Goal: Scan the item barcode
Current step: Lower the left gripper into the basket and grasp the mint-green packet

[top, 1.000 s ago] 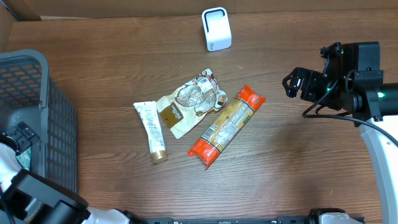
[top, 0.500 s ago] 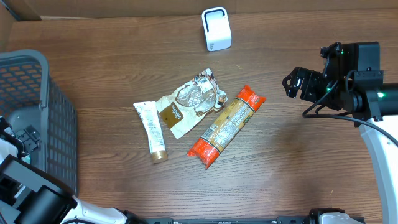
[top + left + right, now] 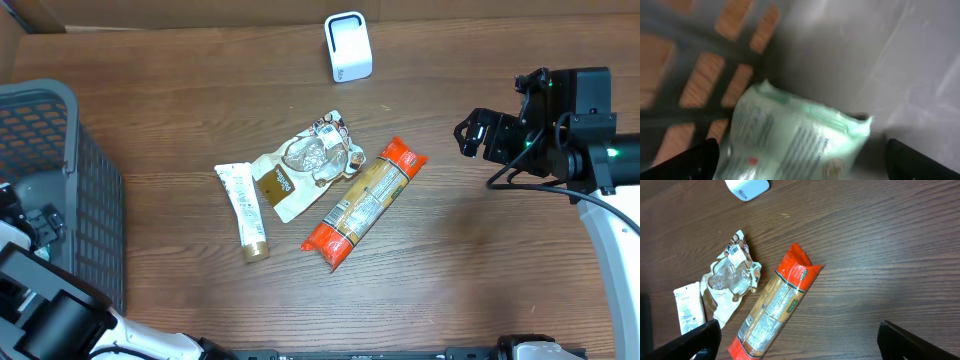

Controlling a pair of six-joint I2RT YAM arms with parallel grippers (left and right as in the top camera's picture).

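A pale green packet (image 3: 800,137) lies in the grey basket (image 3: 710,75), blurred in the left wrist view. My left gripper (image 3: 802,170) hangs just over it, open, one finger at each side of the packet. In the overhead view that gripper (image 3: 35,225) is down inside the basket (image 3: 60,110) at the left edge. The white scanner (image 3: 348,46) stands at the back of the table. My right gripper (image 3: 470,135) is open and empty above bare wood on the right. Its wrist view has the scanner (image 3: 746,187) at the top edge.
Three items lie mid-table: an orange pasta packet (image 3: 364,204), a crumpled brown and clear packet (image 3: 305,165) and a white tube (image 3: 243,210). The right wrist view shows the pasta packet (image 3: 775,310), the crumpled packet (image 3: 730,280) and the tube (image 3: 687,307).
My left arm has shifted a little inside the basket. The right arm and the items on the table have not moved.
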